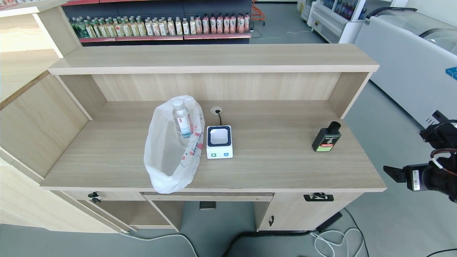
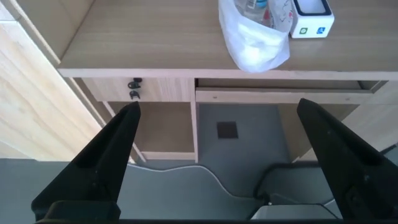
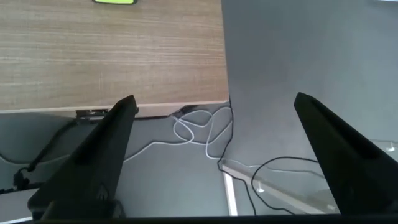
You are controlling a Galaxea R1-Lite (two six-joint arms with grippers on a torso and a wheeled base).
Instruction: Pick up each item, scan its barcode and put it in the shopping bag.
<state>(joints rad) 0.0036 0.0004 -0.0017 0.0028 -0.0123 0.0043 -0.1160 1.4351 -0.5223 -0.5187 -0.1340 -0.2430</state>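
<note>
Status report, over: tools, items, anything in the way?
Left tool, right tool open, empty. Clear plastic bottle in white shopping bag; dark black-capped bottle sits unbagged on wooden counter. Nothing blocks it.

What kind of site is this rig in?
Most likely a small shop's checkout: a wooden counter with a barcode scanner and shopping bag, shelves of bottled drinks behind, and chest freezers alongside.

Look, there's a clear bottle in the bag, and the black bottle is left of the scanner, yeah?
Not quite. The head view shows the black bottle right of the scanner, not left. The clear bottle is in the bag.
</note>
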